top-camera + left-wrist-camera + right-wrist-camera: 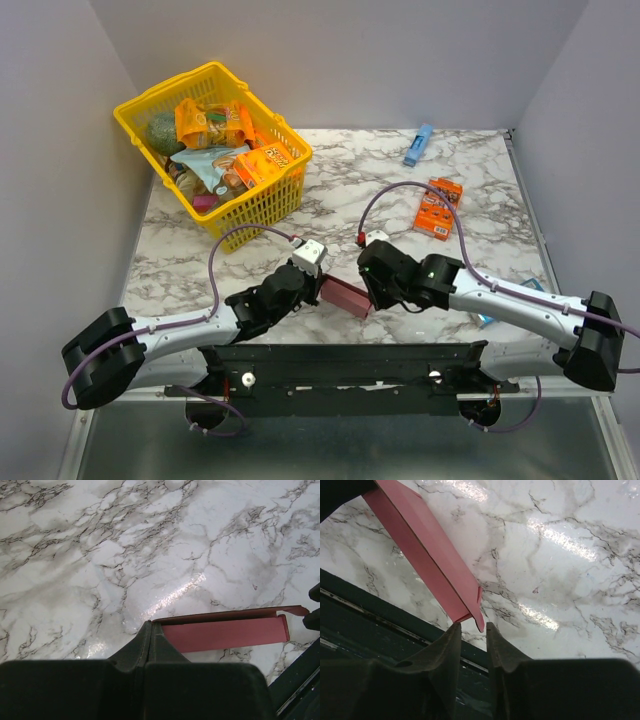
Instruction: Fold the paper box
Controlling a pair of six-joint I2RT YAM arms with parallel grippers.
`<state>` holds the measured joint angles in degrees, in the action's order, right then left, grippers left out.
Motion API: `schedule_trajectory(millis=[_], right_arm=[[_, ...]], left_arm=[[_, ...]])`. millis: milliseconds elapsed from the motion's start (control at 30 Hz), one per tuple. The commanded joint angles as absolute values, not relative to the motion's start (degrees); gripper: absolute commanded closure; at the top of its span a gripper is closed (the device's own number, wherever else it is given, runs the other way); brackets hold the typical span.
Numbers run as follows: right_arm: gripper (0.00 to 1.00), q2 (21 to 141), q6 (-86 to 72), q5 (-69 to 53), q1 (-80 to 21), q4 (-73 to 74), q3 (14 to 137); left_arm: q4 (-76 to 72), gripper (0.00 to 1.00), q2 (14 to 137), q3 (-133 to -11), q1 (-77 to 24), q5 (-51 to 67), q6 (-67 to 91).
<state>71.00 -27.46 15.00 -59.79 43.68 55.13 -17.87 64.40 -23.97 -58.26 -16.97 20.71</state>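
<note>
The pink paper box (345, 296) is a long, opened-up box held just above the marble table (400, 170), near its front edge, between my two grippers. My left gripper (318, 287) is shut on the box's left end. In the left wrist view its jaws (149, 626) pinch the card, and the box (225, 634) runs off to the right. My right gripper (372, 293) is at the box's other end. In the right wrist view its jaws (472, 626) stand a little apart, and the tip of the box's (420, 550) end flap hangs just at the gap.
A yellow basket (272, 203) full of snack packs stands at the back left. An orange printed snack box (438, 208) lies to the right and a slim blue box (418, 145) at the back. The black mounting frame (340, 365) runs along the near edge.
</note>
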Motion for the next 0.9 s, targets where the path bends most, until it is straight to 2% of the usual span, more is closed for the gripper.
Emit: schedule_trajectory(millis=[0, 33, 133, 500, 700, 867], right_arm=[[0.7, 72.16, -29.88, 12.92, -59.77, 45.17, 54.93], [0.75, 72.51, -30.23, 12.92, -59.68, 45.26, 54.93], [0.8, 73.3, -31.2, 12.39, -59.77, 45.26, 54.93], [0.83, 74.44, -32.7, 12.65, -59.77, 47.19, 55.63], [0.89, 74.0, -34.18, 12.05, -59.77, 47.46, 55.98], [0.98, 74.35, -39.1, 9.76, -59.68, 46.5, 55.99]], left_arm=[[-13.54, 1.0, 64.86, -23.12, -59.06, -16.87, 19.86], [-13.54, 1.0, 64.69, -23.03, -58.98, -16.96, 19.95], [-13.54, 1.0, 64.69, -22.85, -59.06, -17.05, 19.95], [-13.1, 1.0, 63.98, -22.85, -59.15, -17.4, 19.95], [-13.01, 1.0, 63.98, -22.68, -59.33, -17.49, 20.04], [-12.57, 1.0, 63.9, -22.59, -59.94, -18.81, 21.0]])
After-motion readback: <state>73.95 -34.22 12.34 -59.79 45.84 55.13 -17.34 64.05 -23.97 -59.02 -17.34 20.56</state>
